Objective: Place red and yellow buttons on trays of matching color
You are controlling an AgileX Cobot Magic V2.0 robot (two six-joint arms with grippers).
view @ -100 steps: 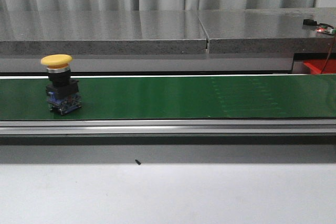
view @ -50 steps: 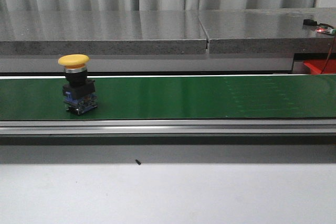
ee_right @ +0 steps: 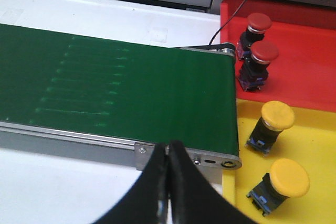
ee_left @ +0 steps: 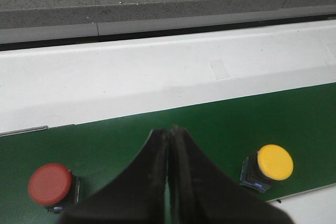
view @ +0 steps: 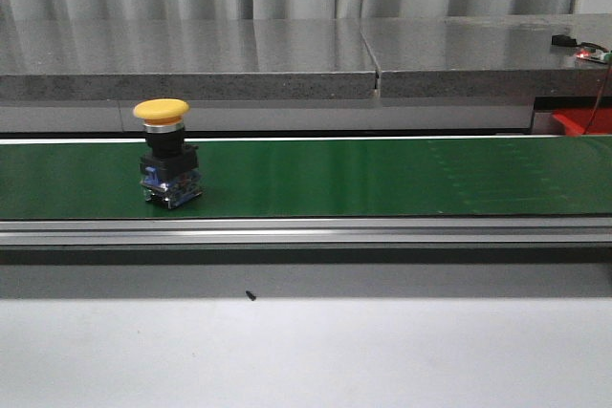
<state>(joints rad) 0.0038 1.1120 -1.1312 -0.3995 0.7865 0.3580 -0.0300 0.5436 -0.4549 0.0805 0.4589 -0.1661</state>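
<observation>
A yellow button (view: 167, 154) stands upright on the green conveyor belt (view: 382, 177), toward the belt's left end, yellow cap on top, black and blue body below; my left wrist view shows the same yellow button (ee_left: 270, 165) near the belt's front edge, with a red button (ee_left: 50, 184) well apart from it on the same belt; my left gripper (ee_left: 169, 140) hangs above the belt between the two, fingers pressed together, holding nothing; my right gripper (ee_right: 168, 156) hangs over the belt's right end, fingers likewise closed and empty; beyond that end lie a red tray (ee_right: 304, 61) with two red buttons (ee_right: 257, 40) and a yellow tray (ee_right: 320, 145) with two yellow buttons (ee_right: 278, 150).
</observation>
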